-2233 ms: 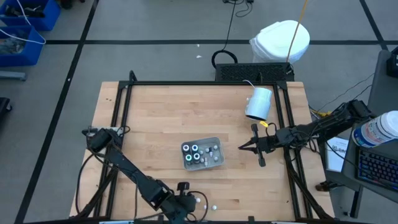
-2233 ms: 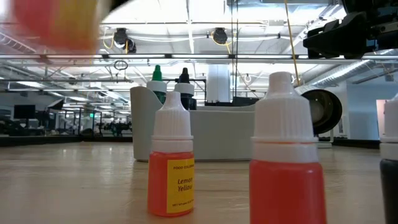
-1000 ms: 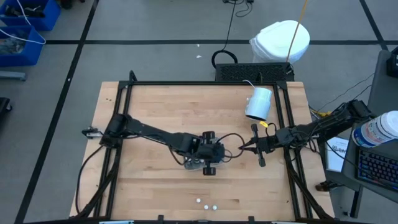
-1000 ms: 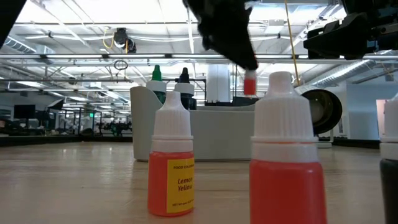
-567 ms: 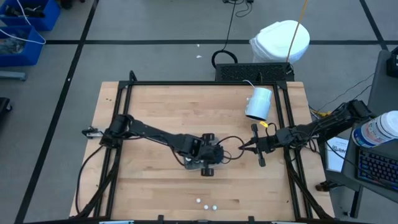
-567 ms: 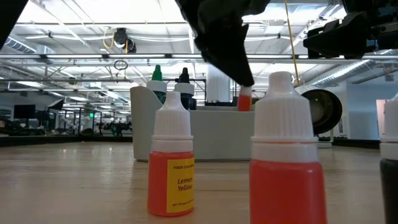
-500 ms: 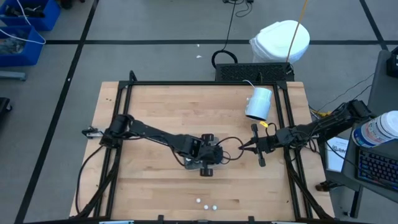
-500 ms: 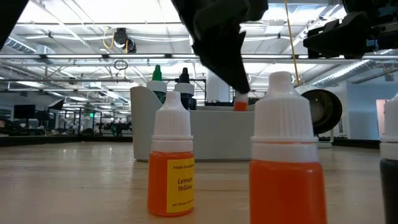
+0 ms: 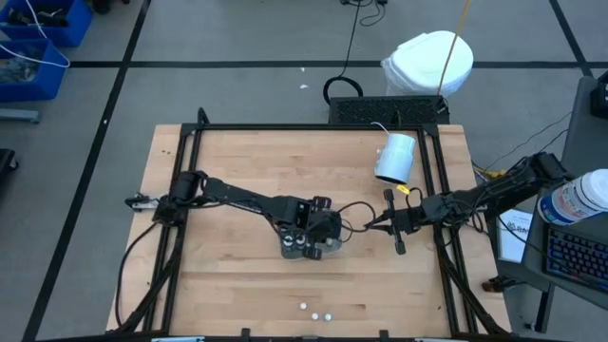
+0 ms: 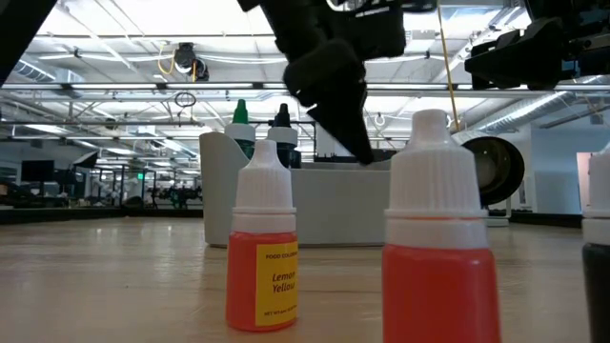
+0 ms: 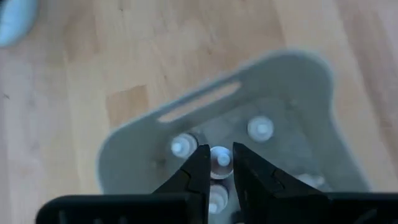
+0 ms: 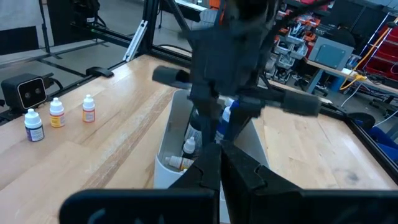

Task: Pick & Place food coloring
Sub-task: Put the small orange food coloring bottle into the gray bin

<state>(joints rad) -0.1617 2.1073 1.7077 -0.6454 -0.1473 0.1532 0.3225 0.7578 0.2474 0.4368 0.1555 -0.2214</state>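
A grey tray (image 9: 330,250) in the middle of the table holds several food coloring bottles; a green tip (image 10: 240,118) and a black tip (image 10: 283,118) stick up above its wall (image 10: 324,205). My left gripper (image 11: 221,169) reaches down into the tray, shut on one white-capped bottle (image 11: 221,158). Two capped bottles (image 11: 180,147) (image 11: 260,129) stand beside it on the tray floor. Three more bottles (image 9: 317,313) stand near the front edge. My right gripper (image 9: 370,226) waits shut to the right of the tray. My left gripper pinches the small bottle's white cap (image 11: 221,155) between its two fingers (image 11: 198,167). The fingers come from above, slanting down into the tray. The bottle stands upright below them, inside the tray; whether its base rests on the floor is hidden.
Close before the low camera stand a yellow bottle (image 10: 262,250), a red one (image 10: 438,243) and a dark one (image 10: 596,267). A white cup (image 9: 396,158) lies on its side at the far right. A black frame (image 9: 285,128) borders the table.
My left gripper has gone down into the tray with the red bottle and has rolled a little about its own line. The bottle, above the tray's rim a second ago, now sits below the rim. My right arm has kept still.
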